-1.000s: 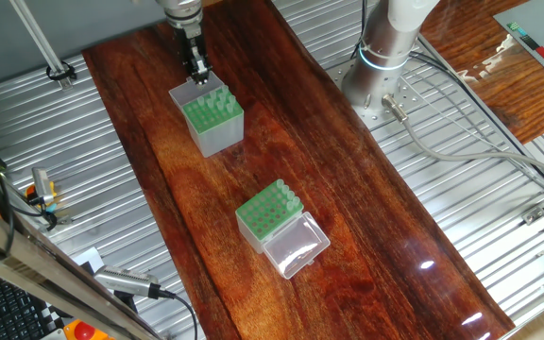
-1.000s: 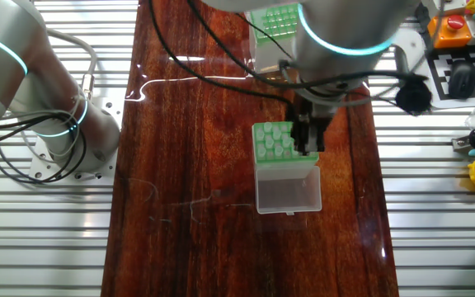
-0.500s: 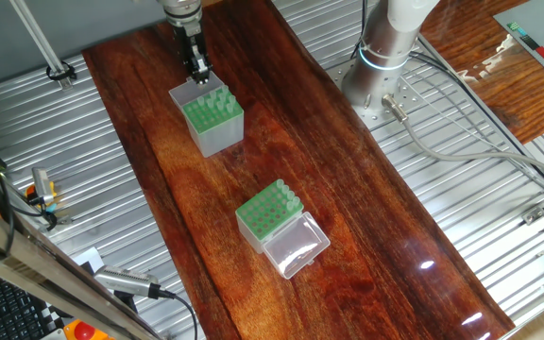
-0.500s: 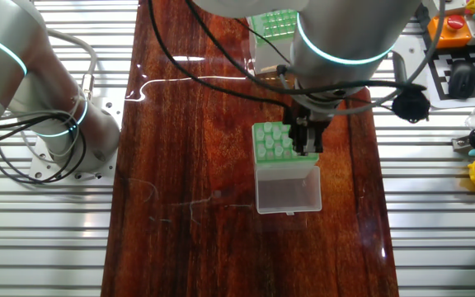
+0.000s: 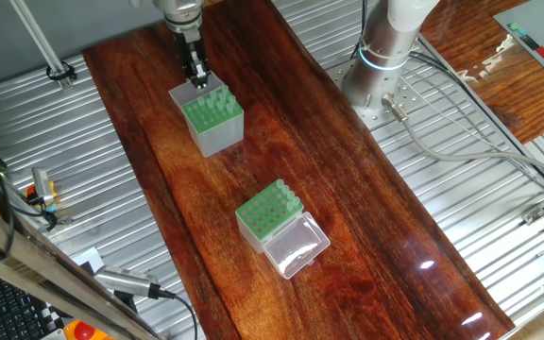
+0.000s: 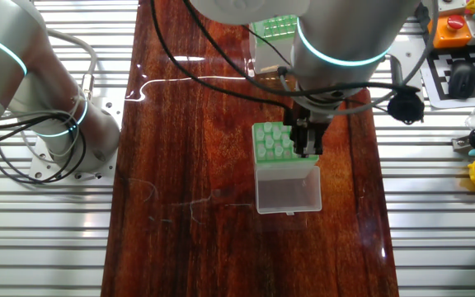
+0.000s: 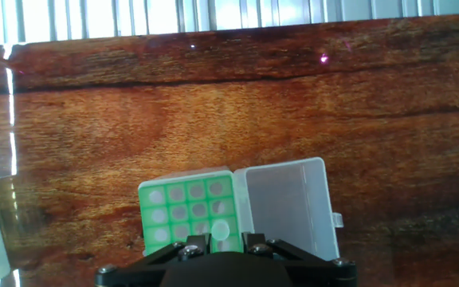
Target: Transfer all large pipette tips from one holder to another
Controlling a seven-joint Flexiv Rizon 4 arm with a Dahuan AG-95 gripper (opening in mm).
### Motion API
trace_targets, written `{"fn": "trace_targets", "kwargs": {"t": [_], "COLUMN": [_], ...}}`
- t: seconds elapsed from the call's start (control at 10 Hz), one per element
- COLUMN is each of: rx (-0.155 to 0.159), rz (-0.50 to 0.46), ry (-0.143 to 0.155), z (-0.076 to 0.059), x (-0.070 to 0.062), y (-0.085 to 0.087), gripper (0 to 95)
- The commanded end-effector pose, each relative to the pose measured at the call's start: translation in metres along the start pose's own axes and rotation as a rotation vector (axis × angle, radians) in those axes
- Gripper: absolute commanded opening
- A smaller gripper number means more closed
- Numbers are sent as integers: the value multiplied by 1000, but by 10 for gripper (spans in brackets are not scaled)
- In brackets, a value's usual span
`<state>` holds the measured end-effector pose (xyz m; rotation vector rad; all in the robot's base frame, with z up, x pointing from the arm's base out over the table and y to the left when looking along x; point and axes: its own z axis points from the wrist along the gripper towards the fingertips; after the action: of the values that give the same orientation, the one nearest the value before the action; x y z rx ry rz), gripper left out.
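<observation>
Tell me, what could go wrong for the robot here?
The hand is down at the edge of the grey-sided tip box, where pipette tips stand packed close, so it may nudge neighbours. The box's open clear lid lies right beside and could be bumped. The other box sits apart, so a loosely held tip might drop on the way.

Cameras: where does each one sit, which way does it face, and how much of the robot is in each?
One fixed view: high at one end of the table, looking down its length; shows the base and the gripper over the far box, with the second box nearer.
The other fixed view: high at the opposite end, facing back; base on the left, wrist filling the top.
Hand view: on the hand, looking down at the box; only the dark gripper body shows.
Shared: all three see the box under the gripper.
</observation>
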<state>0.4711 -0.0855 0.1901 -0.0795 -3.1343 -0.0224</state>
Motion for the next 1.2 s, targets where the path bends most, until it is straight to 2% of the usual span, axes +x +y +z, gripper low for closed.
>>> {"fn": "trace_targets", "kwargs": {"t": [0.1,0.4,0.7,0.8,0.9,1.2], "rx": [4,0,2,-1,-3,-5], "rz": [-2,-29,-39,-39,-39,-38], "ry": [-12,-7,10,9,5,-2], "z": [8,9,9,9,12,26], "x": [-2,-2,-2,-2,-3,-6], "y": [0,0,0,0,-1,-3], "gripper": [190,190,190,0,190,190]}}
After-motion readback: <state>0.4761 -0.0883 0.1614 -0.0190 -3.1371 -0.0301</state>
